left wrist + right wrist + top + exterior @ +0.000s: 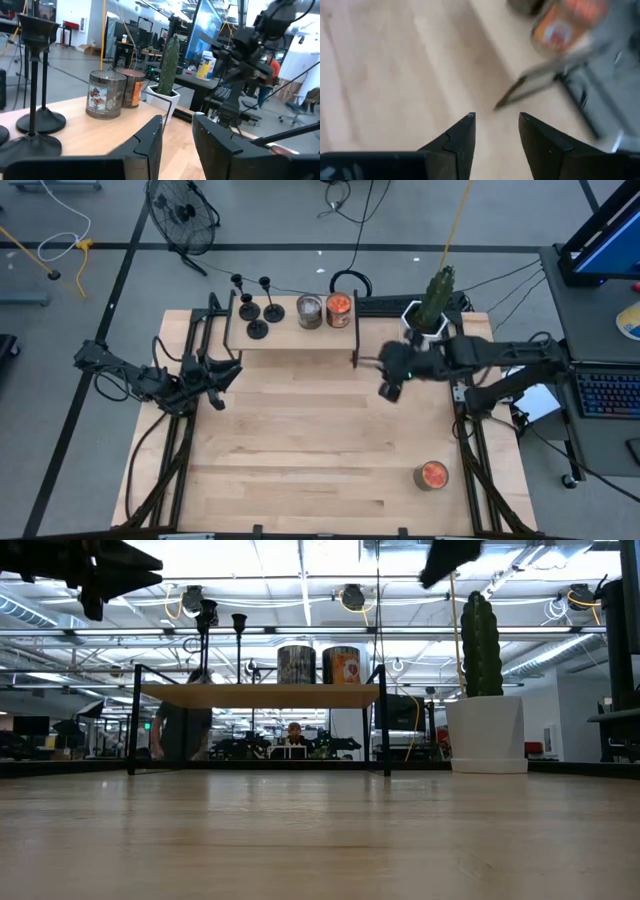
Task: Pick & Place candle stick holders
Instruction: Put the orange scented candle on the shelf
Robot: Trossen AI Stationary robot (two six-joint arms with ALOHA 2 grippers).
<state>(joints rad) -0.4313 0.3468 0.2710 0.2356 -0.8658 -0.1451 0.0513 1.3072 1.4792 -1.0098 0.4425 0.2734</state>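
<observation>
While holders [257,309] stand on shelf [290,337] | step: approach, nothing gripped | left gripper [213,387] beside shelf, parted, empty | right gripper [388,390] beside shelf, parted, empty | next: the lone can must be straddled.

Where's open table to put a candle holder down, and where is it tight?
Free: the bare tabletop in front of the shelf, between the left gripper and the right gripper, down to the lone can near the right front corner. Crowded: the shelf top, with three candle stick holders beside two cans, and the cactus pot behind the right arm.
</observation>
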